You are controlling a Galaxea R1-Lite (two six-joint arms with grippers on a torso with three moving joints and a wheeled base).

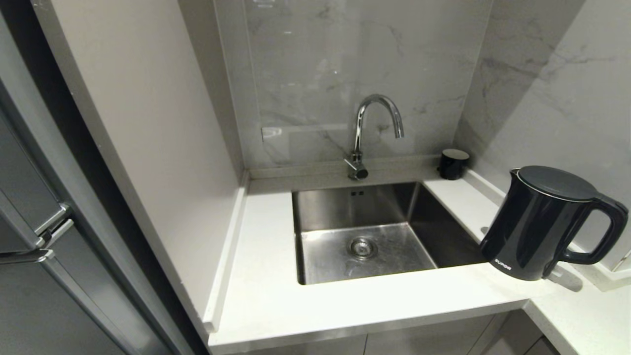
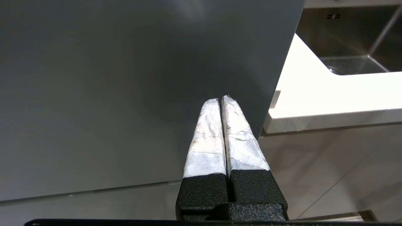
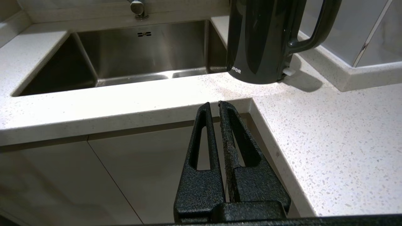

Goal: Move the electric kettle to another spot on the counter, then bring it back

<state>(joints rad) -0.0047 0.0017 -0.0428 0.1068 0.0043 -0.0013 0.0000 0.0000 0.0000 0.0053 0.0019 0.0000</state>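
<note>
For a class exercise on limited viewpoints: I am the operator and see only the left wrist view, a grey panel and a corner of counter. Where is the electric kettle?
Observer: The electric kettle stands upright on the counter, right of the sink, handle pointing right.
Operator: Is the right gripper holding it?
Observer: No. The right gripper is shut and empty, below the counter's edge, short of the kettle.
Operator: Anything else behind the sink?
Observer: A small black cup in the back corner, right of the faucet.
</note>
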